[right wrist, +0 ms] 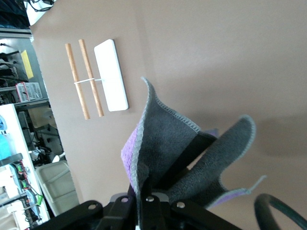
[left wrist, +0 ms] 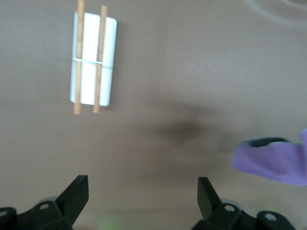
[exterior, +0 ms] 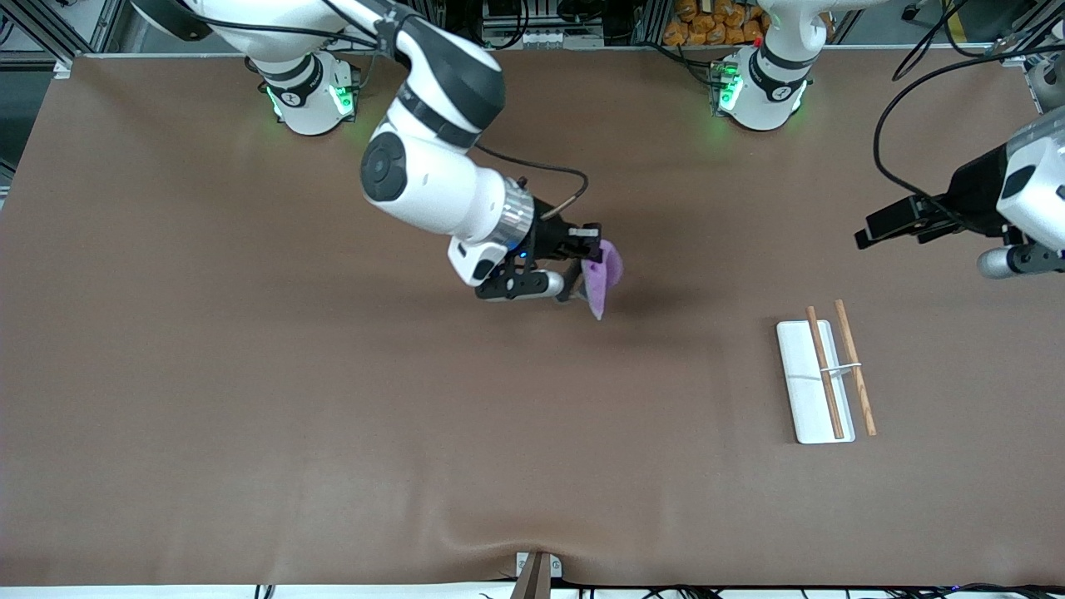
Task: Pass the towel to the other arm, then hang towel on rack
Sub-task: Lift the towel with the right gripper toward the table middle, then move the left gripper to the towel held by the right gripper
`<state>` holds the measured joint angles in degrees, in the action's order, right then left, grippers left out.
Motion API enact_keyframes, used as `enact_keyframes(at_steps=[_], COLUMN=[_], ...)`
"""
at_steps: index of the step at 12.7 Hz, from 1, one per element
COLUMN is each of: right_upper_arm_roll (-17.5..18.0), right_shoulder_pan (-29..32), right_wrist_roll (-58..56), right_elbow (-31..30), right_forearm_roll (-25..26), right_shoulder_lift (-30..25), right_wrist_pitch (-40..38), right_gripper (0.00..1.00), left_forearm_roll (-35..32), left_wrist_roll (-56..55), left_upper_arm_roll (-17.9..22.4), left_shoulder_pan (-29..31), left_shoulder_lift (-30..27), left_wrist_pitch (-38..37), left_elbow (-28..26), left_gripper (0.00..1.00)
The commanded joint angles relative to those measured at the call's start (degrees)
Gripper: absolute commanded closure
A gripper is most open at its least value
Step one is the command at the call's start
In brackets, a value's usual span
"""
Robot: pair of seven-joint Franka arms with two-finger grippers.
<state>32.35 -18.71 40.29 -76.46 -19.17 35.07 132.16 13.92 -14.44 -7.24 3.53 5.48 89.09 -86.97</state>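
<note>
My right gripper [exterior: 587, 259] is shut on the purple towel [exterior: 605, 279] and holds it in the air over the middle of the table. In the right wrist view the towel [right wrist: 163, 143] hangs folded from the closed gripper [right wrist: 148, 189], its dark grey side showing. The rack [exterior: 811, 383] lies on the table toward the left arm's end, with a white base and two wooden rods. My left gripper [exterior: 867, 234] is open and empty in the air toward the left arm's end of the table. In the left wrist view the open gripper [left wrist: 143, 194] is empty, with the rack [left wrist: 93, 60] and the towel [left wrist: 276, 160] in sight.
The brown table cover [exterior: 333, 399] has a slight wrinkle near its edge closest to the front camera. A small clamp [exterior: 537, 570] sits at that edge.
</note>
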Motion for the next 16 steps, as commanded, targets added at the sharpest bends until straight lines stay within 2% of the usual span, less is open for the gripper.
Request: enact_keyframes(at_steps=[1,7,11,14,16], right_upper_arm_roll=[0.0,-0.2,-0.1,-0.2,-0.2], right_shoulder_pan=[-2.5,-4.1,-4.1,-4.1,-4.0], right_wrist_roll=[3.6,6.7,6.9,6.9,6.9], right_elbow=[1.2,1.1,1.1,1.1,1.1], right_forearm_roll=[-0.7,-0.7,-0.8,-0.8,-0.9], right_shoulder_lift=[0.8,1.0,0.9,0.9,0.9], right_wrist_pitch=[1.4,3.5,3.5,3.5,3.5], right_gripper=[1.00,1.00,1.00,1.00,1.00], left_forearm_roll=[5.7,21.2,21.9,21.9,21.9], left_wrist_roll=[-3.8,-15.1,-19.9,-24.0,-27.4], left_upper_arm_roll=[-0.1,-0.1,-0.5,-0.5,-0.6], left_shoulder_pan=[0.2,-0.5,-3.9,-7.3,-9.1], left_shoulder_lift=[2.2,10.4,15.7,15.8,15.7], left_wrist_pitch=[0.2,3.0,3.2,8.4,9.5], left_elbow=[0.9,0.8,-1.3,-8.6,-11.5], left_gripper=[0.00,0.00,0.00,0.00,0.00])
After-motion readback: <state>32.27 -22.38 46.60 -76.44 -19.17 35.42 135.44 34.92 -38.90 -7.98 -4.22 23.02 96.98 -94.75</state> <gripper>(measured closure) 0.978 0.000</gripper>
